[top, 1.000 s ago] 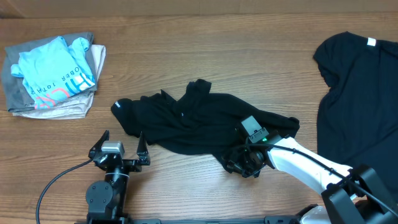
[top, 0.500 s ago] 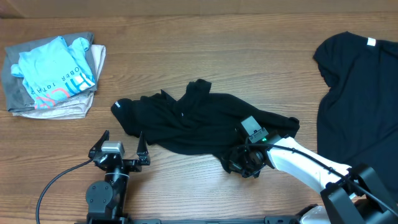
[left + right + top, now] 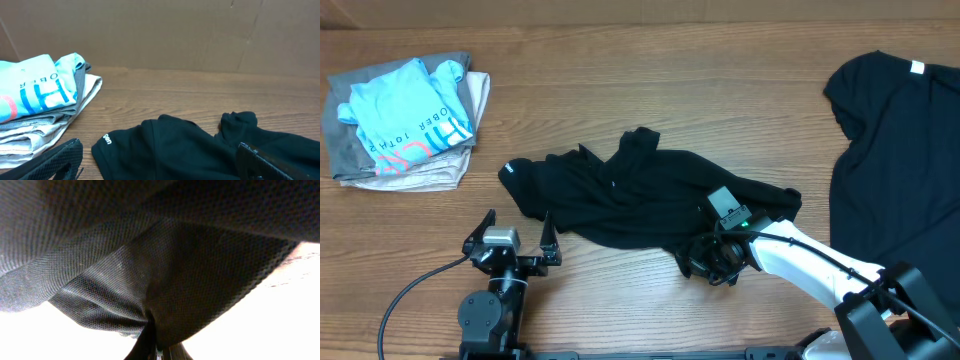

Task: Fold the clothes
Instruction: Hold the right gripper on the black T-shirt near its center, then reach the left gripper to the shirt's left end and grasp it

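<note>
1. The crumpled black T-shirt (image 3: 620, 195) lies bunched in the middle of the table (image 3: 670, 70) and serves as the landmark here. None of its edges is laid flat and no fold is started.
2. The right gripper (image 3: 710, 262) sits at the near right hem of that shirt. Its jaws are clamped together, and the right wrist view shows a pinch of dark knit fabric gathered right at the fingertips. It looks like a grasp meant for pulling the shirt out flat.
3. The left gripper (image 3: 516, 230) hovers just off the shirt's near left corner with its jaws spread wide, holding nothing and apart from the cloth.
4. A second black T-shirt (image 3: 895, 150) lies well to the right of the crumpled one, spread loosely with a small white tag (image 3: 917, 68) at its far edge. It is not folded either.
5. Far to the left of the crumpled shirt sits a folded stack (image 3: 405, 120), with a light blue printed garment on top of grey and beige ones. These appear finished.
6. As a judgement, the work is partly done: the stack is folded, but both black shirts are left. The central one needs flattening first.
</note>
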